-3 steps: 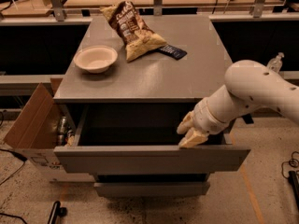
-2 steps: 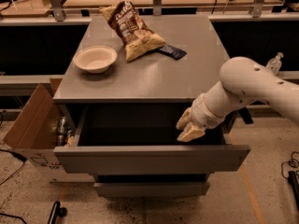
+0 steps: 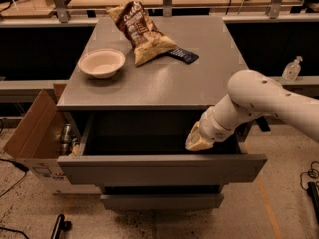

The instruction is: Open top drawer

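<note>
The top drawer (image 3: 159, 169) stands pulled well out of the grey bench (image 3: 164, 86), its flat front panel toward the near side and its dark inside showing. The arm's end effector (image 3: 199, 139) hangs over the drawer's right end, just behind the front panel, and it is mostly closed. On the bench sit a white bowl (image 3: 101, 62) at left and a chip bag (image 3: 142, 31) farther back.

the tool (image 3: 198, 142) has edged slightly left over the top drawer (image 3: 159, 171).
</note>
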Robot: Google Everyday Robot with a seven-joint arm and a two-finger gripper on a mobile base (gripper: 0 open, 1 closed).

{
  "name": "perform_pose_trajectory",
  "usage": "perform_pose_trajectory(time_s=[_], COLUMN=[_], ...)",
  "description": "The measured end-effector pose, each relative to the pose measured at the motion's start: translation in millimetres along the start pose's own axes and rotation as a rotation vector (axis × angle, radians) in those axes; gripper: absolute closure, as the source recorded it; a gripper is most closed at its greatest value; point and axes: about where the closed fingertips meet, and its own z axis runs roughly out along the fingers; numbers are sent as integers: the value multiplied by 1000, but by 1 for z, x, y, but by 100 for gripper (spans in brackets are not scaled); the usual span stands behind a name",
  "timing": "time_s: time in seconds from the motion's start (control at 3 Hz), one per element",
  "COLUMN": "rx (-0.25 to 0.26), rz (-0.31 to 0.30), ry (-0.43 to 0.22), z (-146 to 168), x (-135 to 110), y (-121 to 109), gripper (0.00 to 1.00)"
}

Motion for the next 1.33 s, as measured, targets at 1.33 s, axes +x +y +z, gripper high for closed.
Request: perform_pose_trajectory(time_s=[1.33], rx=[-97], rz=[-54], ry=[-83], z=[-15], x=[-13], y=[82], gripper=[80])
